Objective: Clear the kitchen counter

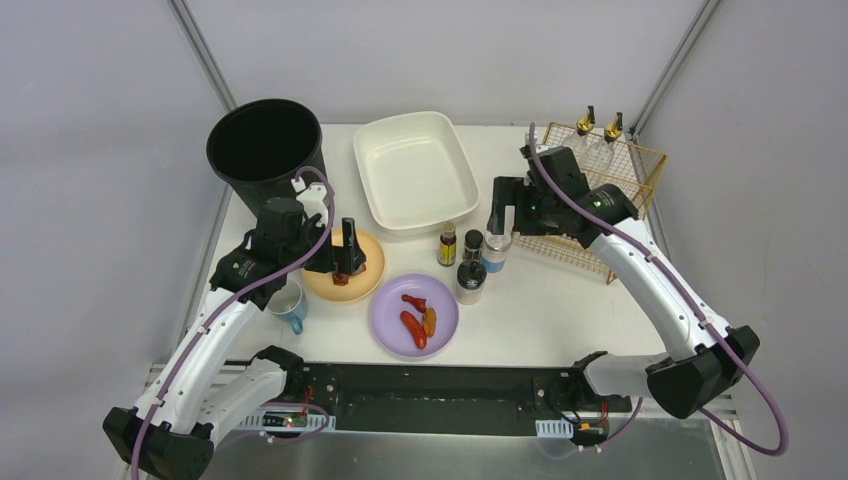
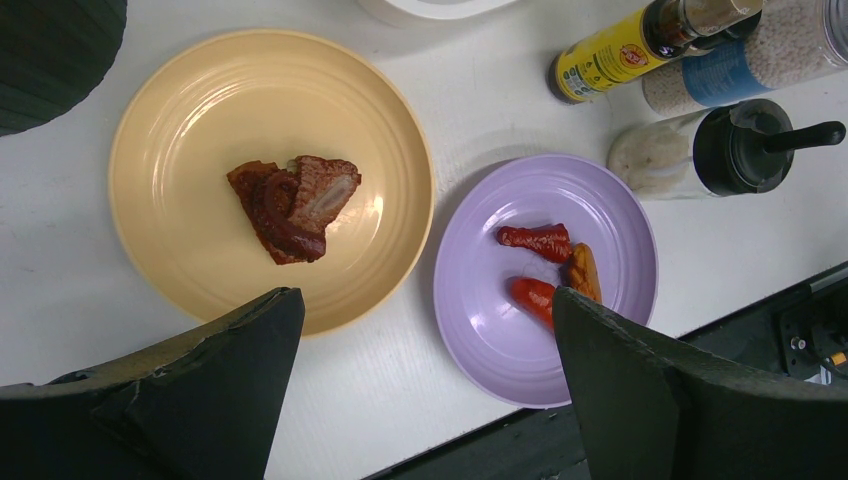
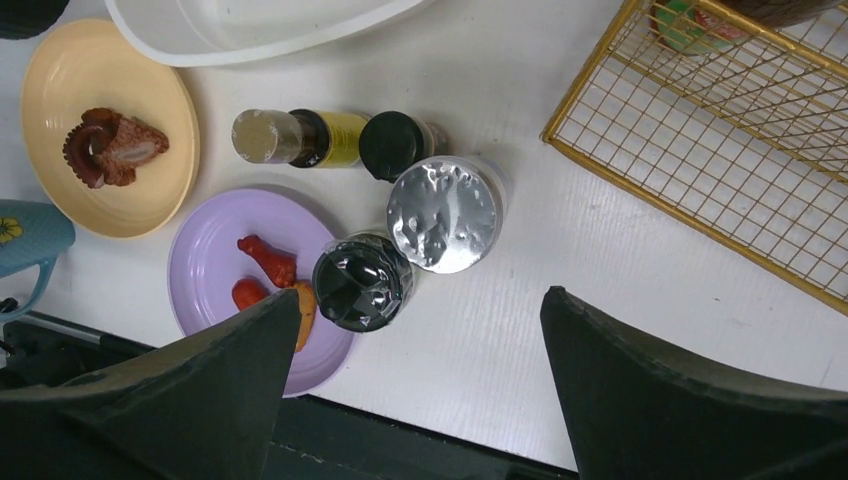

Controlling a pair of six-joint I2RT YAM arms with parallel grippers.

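The white kitchen counter [image 1: 560, 310] holds a yellow plate [image 1: 372, 262] with a piece of red-brown meat [image 2: 292, 205] and a purple plate [image 1: 395, 330] with three small red and orange food pieces [image 1: 413, 325]. My left gripper [image 1: 343, 262] hangs over the yellow plate, open and empty [image 2: 425, 300]. My right gripper [image 1: 505, 215] is open and empty [image 3: 420, 295] above a cluster of bottles: a yellow-label bottle [image 1: 447, 245], a silver-lid jar [image 3: 443, 213] and a black-lid shaker [image 3: 360, 282].
A black bin [image 1: 265, 140] stands at the back left. A white basin [image 1: 415, 170] sits at the back middle. A gold wire rack [image 1: 610, 170] at the back right holds three bottles [image 1: 585, 125]. A blue mug [image 1: 288, 303] sits left of the yellow plate.
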